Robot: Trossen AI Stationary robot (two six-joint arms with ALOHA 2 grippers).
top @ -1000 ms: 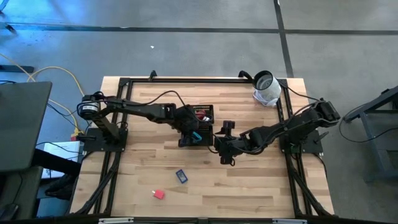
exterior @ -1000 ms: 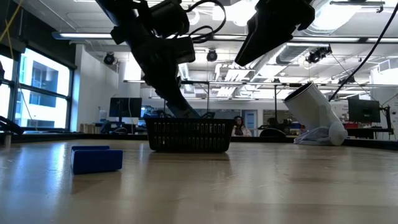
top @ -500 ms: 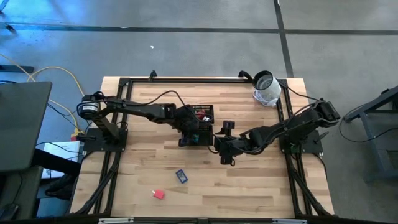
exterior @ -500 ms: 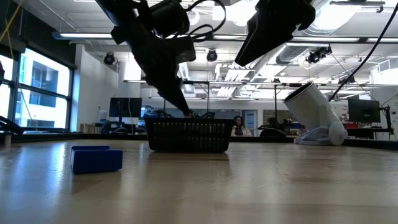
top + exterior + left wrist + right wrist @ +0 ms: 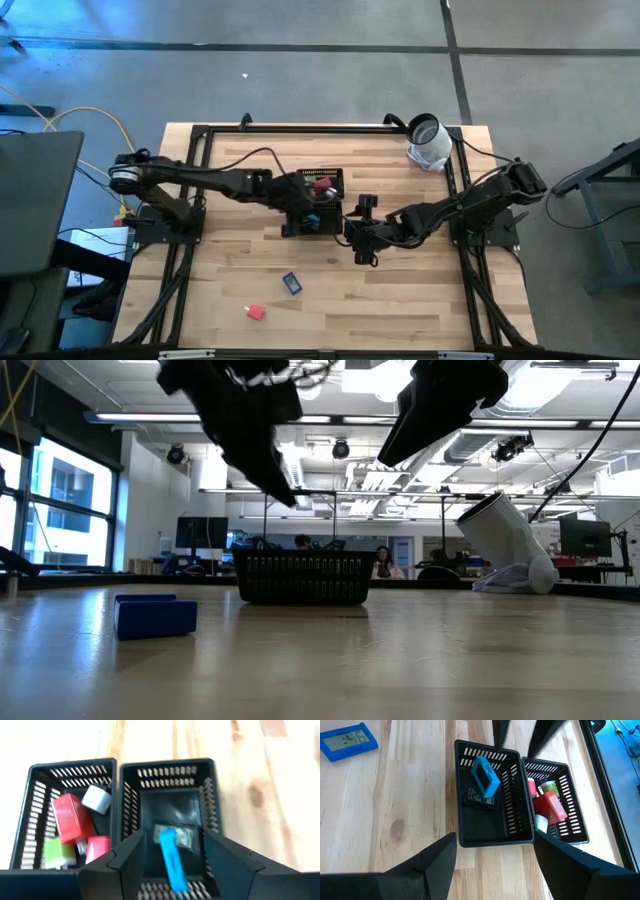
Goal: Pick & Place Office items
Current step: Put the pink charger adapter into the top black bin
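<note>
Since a second earlier the left end effector (image 5: 170, 865) had lifted clear of the black mesh tray (image 5: 316, 203), fingers apart and empty, leaving the teal piece (image 5: 171, 857) leaning in one compartment. Red, green and white pieces (image 5: 75, 832) lay in the other. The right end effector (image 5: 492, 857) hovered just right of the tray, fingers spread. On the near bench, the blue piece (image 5: 291, 283) and smaller red piece (image 5: 256, 313) looked light, rigid and smooth, best pinched across their flat sides.
</note>
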